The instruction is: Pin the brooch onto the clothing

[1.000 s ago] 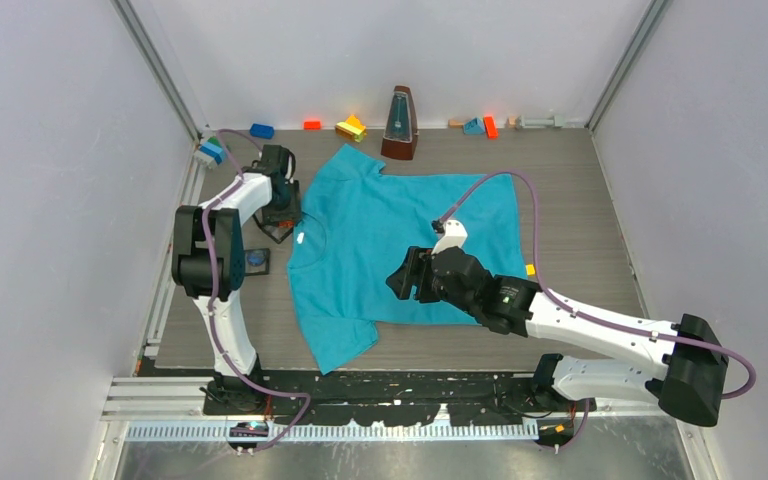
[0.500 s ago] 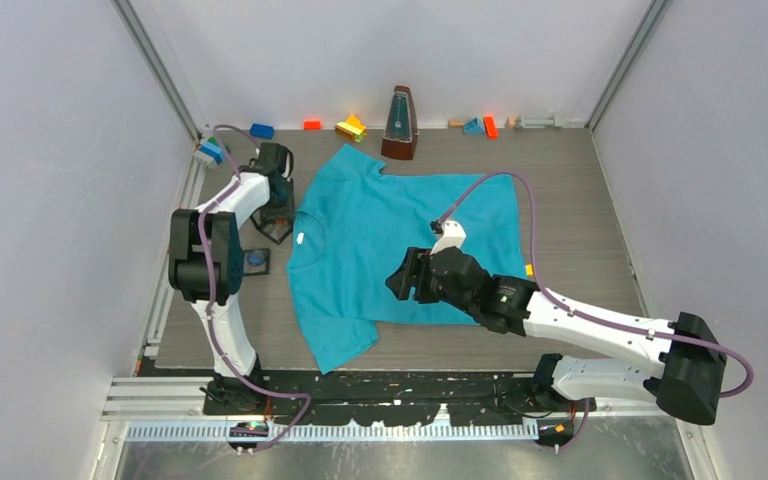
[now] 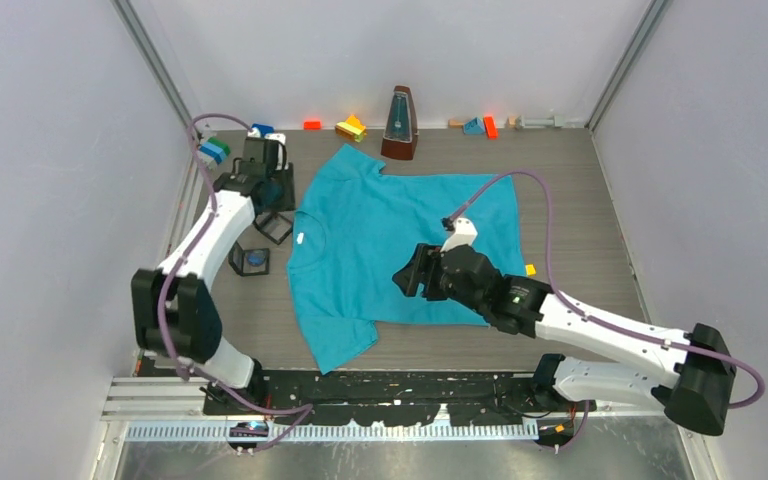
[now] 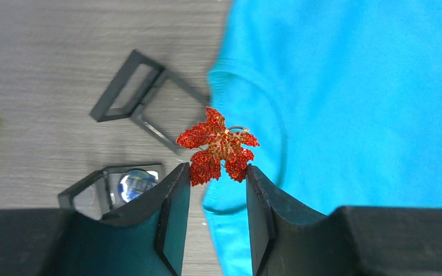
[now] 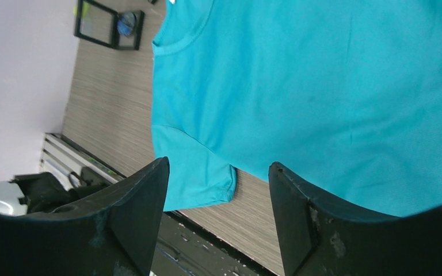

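The brooch (image 4: 218, 148), a glittery red maple leaf, sits pinched by its lower lobes between the tips of my left gripper (image 4: 217, 168), which is shut on it. It hangs above the table just left of the collar of the clothing (image 4: 368, 86), a teal T-shirt (image 3: 380, 230) lying flat. In the top view my left gripper (image 3: 263, 185) is at the shirt's far left, near its upper sleeve. My right gripper (image 3: 412, 272) hovers open over the shirt's lower middle, nothing between its fingers; its own view shows the shirt (image 5: 322, 86) below my right gripper (image 5: 218, 167).
An open black box (image 3: 275, 226) and a small black case (image 3: 252, 260) with a blue item lie left of the shirt. A metronome (image 3: 399, 124) and toy bricks (image 3: 350, 127) line the back wall. Blue-green blocks (image 3: 212, 151) sit far left, a yellow piece (image 3: 530, 269) at the right.
My left gripper narrowed onto the brooch and rose away from the open black box, toward the back. The right gripper shifted slightly right and stayed open.
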You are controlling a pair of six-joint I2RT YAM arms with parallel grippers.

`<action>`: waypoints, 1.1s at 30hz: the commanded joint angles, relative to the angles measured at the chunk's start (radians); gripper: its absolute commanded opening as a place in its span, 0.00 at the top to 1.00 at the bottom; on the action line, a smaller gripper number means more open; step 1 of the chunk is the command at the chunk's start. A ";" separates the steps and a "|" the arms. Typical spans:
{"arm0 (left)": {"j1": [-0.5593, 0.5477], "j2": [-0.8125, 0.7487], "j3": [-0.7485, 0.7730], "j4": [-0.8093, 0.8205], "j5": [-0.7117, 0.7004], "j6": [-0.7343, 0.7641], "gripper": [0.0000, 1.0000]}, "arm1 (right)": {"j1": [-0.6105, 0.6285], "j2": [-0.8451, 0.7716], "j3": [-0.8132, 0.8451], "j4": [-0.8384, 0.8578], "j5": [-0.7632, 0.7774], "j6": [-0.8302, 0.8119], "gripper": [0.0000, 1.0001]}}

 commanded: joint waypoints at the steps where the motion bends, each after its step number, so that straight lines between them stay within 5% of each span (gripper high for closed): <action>1: -0.105 -0.180 -0.048 0.019 0.110 0.000 0.72 | -0.087 -0.099 -0.020 0.009 -0.056 0.013 0.30; 10: -0.474 -0.489 -0.253 0.188 0.264 0.175 0.71 | -0.210 -0.173 -0.026 0.109 -0.344 0.165 0.31; 21: -0.599 -0.595 -0.361 0.323 0.334 0.162 0.73 | -0.208 -0.084 -0.004 0.303 -0.471 0.303 0.52; 33: -0.635 -0.587 -0.351 0.298 0.306 0.178 0.73 | -0.182 -0.012 0.041 0.349 -0.426 0.312 0.61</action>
